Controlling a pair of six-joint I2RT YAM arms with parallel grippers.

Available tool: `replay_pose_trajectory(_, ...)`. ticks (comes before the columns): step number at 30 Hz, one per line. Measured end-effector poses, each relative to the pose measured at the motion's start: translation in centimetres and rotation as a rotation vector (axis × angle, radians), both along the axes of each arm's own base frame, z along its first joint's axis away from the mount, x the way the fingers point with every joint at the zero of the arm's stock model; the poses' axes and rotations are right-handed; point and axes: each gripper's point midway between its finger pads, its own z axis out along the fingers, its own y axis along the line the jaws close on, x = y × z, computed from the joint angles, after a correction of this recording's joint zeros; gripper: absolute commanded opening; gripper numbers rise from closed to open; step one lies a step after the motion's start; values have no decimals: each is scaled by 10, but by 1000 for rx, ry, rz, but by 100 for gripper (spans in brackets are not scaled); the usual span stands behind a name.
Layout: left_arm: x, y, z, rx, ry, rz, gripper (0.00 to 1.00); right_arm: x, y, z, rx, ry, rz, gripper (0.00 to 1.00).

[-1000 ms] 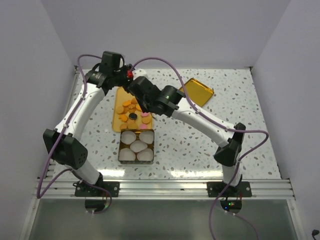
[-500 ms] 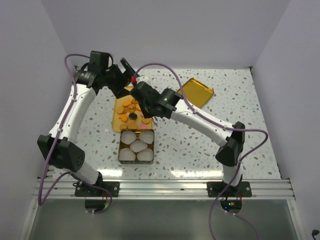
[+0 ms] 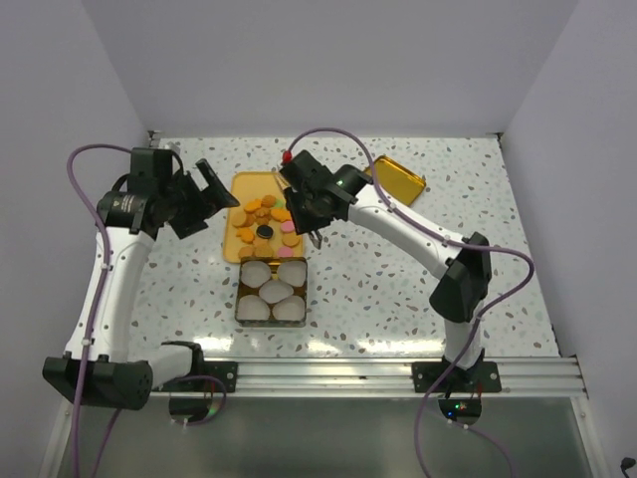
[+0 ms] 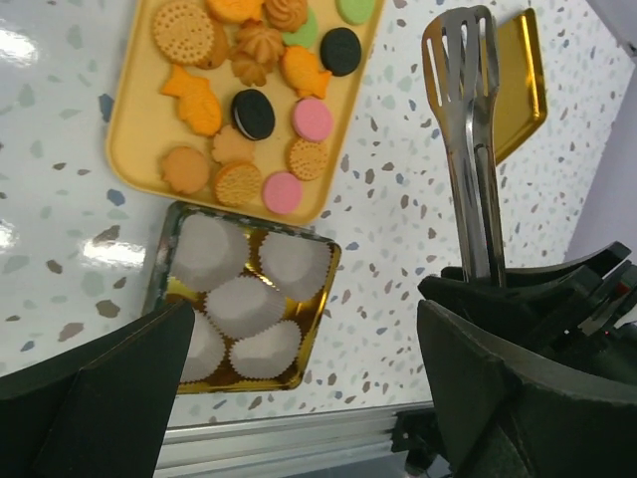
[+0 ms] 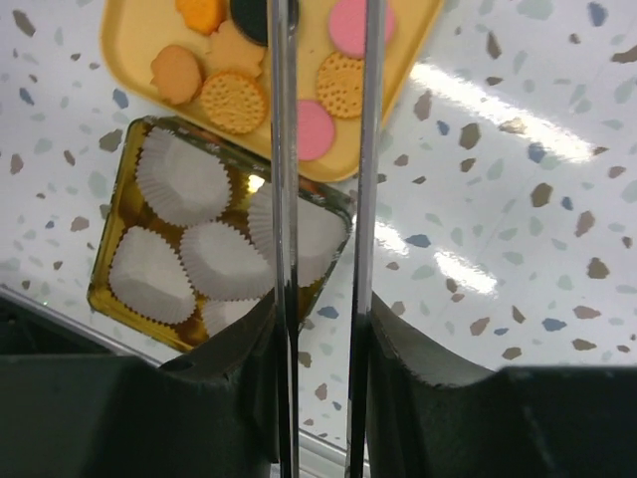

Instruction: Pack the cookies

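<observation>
Plainly the risk sits with the tongs (image 5: pixel 283 159) clamped in the right gripper (image 5: pixel 320 329): a cookie pinched off-centre could slip onto the tabletop (image 3: pixel 398 279) short of the tin (image 3: pixel 240 295). The cookies (image 3: pixel 264 217) lie on the yellow tray (image 3: pixel 242 184) at mid-frame. The left gripper (image 3: pixel 215 189) gapes empty. The left wrist view shows the tongs' slotted tips.

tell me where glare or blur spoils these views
top external: sharp, two glare patches on the speckled white table along its near edge; left wrist: glare at the left edge, left claw dark and featureless; right wrist: glare streaks, shiny metal tongs cutting across the middle
</observation>
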Motion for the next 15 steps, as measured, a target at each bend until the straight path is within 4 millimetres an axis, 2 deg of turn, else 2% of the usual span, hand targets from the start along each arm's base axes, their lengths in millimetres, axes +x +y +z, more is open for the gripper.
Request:
replay_pose_trajectory(8,-32,25,-16,143,7,1,100,-20,27,-39,27,160,66,40)
replay_pose_trajectory(15,-43,33,-23,190,19,-3,100,-14,44,-64,13,216,64,43)
